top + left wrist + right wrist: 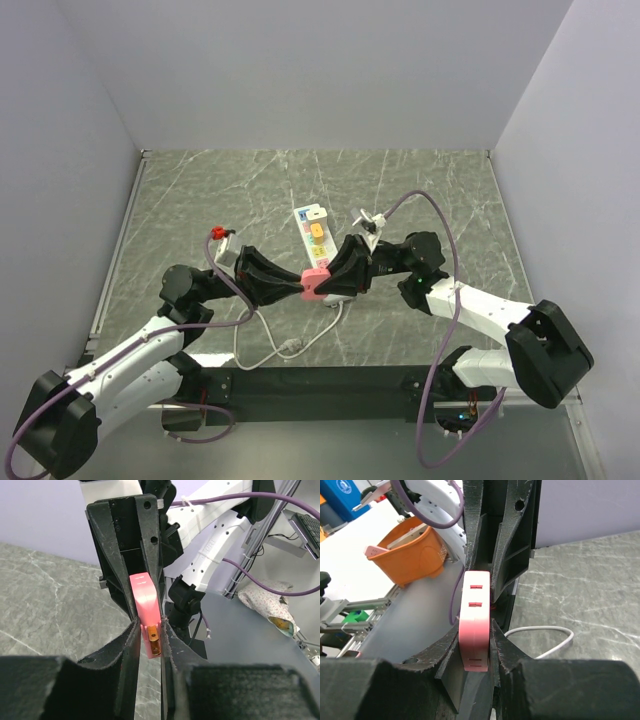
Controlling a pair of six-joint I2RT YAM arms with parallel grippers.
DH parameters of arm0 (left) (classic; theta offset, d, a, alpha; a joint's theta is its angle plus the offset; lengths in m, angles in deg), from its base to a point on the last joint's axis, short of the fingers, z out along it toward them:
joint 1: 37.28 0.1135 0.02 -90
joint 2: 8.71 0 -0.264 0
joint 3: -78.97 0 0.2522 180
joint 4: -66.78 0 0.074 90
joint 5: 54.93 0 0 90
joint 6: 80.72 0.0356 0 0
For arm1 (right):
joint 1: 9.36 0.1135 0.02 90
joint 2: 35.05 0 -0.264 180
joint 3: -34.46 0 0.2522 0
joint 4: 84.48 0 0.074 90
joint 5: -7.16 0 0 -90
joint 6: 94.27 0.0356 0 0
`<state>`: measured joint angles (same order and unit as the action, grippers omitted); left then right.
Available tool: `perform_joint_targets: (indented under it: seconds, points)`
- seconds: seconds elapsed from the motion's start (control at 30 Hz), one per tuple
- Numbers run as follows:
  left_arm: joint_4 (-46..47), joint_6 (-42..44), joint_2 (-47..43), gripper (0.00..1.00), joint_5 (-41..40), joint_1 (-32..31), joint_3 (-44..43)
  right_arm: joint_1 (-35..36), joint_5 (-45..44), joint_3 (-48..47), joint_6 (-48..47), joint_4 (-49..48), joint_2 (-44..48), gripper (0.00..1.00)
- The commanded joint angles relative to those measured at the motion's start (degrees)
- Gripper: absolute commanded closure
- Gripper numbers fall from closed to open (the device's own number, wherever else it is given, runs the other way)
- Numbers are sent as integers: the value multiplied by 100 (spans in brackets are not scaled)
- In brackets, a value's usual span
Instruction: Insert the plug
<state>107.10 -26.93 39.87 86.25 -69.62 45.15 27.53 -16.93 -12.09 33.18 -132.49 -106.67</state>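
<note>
One pink plug [315, 283] is pinched from opposite sides by the left gripper [150, 630] and the right gripper [476, 630], whose tips meet. It is held at the near end of the white power strip [313, 232], with its brass prongs [154, 640] exposed.

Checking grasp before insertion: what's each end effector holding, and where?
Left end effector: pink plug, sides pinched near prongs. Right end effector: the same pink plug, by its sides.
</note>
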Motion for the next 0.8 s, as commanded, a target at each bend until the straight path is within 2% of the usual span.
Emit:
perform_joint_targets:
  seconds: [0.0, 0.03, 0.07, 0.1, 0.13, 0.17, 0.23, 0.37, 0.5, 0.63, 0.77]
  points:
    - [-248, 209, -59, 73, -81, -18, -130, 65, -244, -306, -395, 392, 156, 100]
    - [-389, 280, -137, 57, -160, -18, -156, 56, -350, -359, -614, 725, 226, 100]
    - [-660, 350, -190, 47, -396, -18, -183, 47, -629, -437, -1130, 1512, 296, 100]
    - [-793, 464, -252, 36, -529, -18, -201, 47, -780, -551, -1370, 1894, 428, 100]
    - [-925, 518, -365, 20, -660, -18, -218, 56, -964, -605, -1555, 2211, 499, 100]
    - [-1187, 570, -427, 12, -818, -18, -262, 38, -1114, -649, -1835, 2684, 552, 100]
    - [-1339, 711, -542, 1, -1118, -1, -280, -23, -1387, -745, -1969, 2942, 666, 100]
    - [-1629, 878, -709, 1, -1566, 104, -297, -146, -1765, -912, -2198, 3549, 728, 100]
    - [-2120, 949, -876, 1, -2409, 368, -201, -208, -2213, -1070, -2461, 4146, 930, 100]
    - [-2402, 896, -929, 1, -3086, 868, -113, -199, -3388, -1369, -2699, 5348, 1088, 100]
    - [-2604, 984, -911, 0, -3307, 1036, -113, -199, -4138, -1886, -2752, 6360, 878, 100]
